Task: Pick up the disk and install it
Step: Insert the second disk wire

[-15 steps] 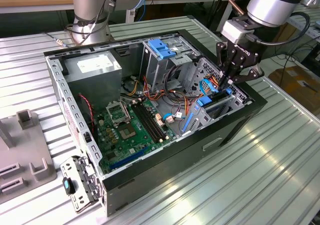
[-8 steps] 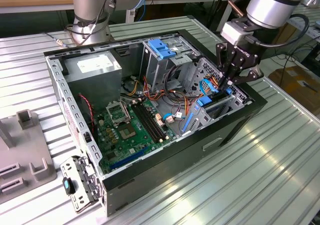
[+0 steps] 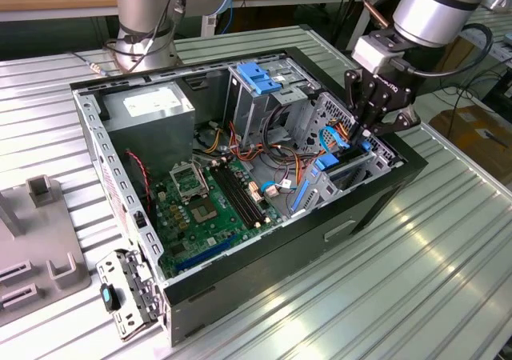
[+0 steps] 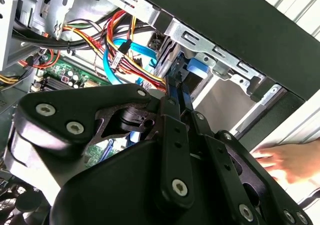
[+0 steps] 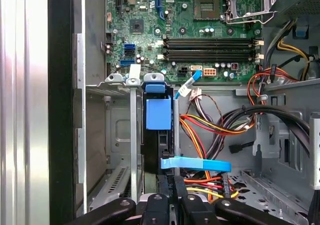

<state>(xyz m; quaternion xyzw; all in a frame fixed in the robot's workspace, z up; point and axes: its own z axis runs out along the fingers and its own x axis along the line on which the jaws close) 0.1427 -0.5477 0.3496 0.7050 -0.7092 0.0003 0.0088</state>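
Gripper (image 3: 366, 138) is at the case (image 3: 240, 272) edge, approx. 3 o'clock in the exterior view, fingers (image 4: 176, 102) slightly open at the disk (image 5: 158, 115). Disk stands upright in the bay w/ blue rails. A hand (image 4: 285, 160) rests outside the case.

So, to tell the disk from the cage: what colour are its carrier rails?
Bright blue, clearest on the disk in the first wrist view.

The disk (image 5: 158, 135) stands mostly hidden inside its bay (image 5: 120, 135).

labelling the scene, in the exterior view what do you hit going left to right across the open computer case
power supply -> motherboard -> drive cage with the blue latch -> gripper reaching down at the blue-railed disk
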